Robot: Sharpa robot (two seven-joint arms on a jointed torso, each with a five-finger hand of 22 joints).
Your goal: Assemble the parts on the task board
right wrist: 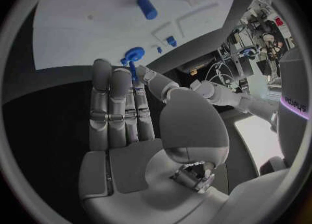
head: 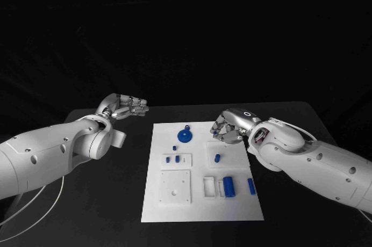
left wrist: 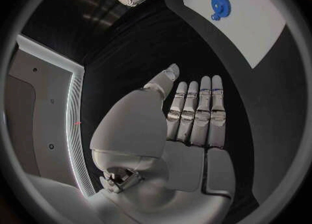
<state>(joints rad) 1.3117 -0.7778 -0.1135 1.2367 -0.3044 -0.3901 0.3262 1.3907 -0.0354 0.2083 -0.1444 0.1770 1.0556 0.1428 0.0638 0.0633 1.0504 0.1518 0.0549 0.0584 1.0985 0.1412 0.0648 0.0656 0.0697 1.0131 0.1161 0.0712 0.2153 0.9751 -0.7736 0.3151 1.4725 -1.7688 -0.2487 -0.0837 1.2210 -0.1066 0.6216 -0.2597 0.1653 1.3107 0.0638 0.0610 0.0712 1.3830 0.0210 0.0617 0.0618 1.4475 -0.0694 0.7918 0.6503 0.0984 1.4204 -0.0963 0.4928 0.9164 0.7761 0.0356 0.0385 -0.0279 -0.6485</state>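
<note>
Head view gives you the white task board (head: 203,204) lying between the two arms, with the right hand (head: 230,128) hovering over its far right corner and the left hand (head: 124,106) off the board's far left corner, above the black table (head: 101,204). Look at the right wrist view: that hand pinches a small blue part (right wrist: 132,69) between its thumb and a fingertip, the other fingers (right wrist: 107,99) lying straight and side by side. Just beyond its fingertips you see the blue gear (head: 184,135) on the board, and nearer the robot lie more blue parts: a small cylinder (head: 217,158) in a raised white square, a larger blue cylinder (head: 229,186) and a blue bar (head: 251,186) beside it. In the left wrist view the left hand (left wrist: 185,125) holds nothing; its fingers are stretched flat and close together, thumb apart, over bare table, with the board's edge (left wrist: 260,52) off to the side of its fingertips.
</note>
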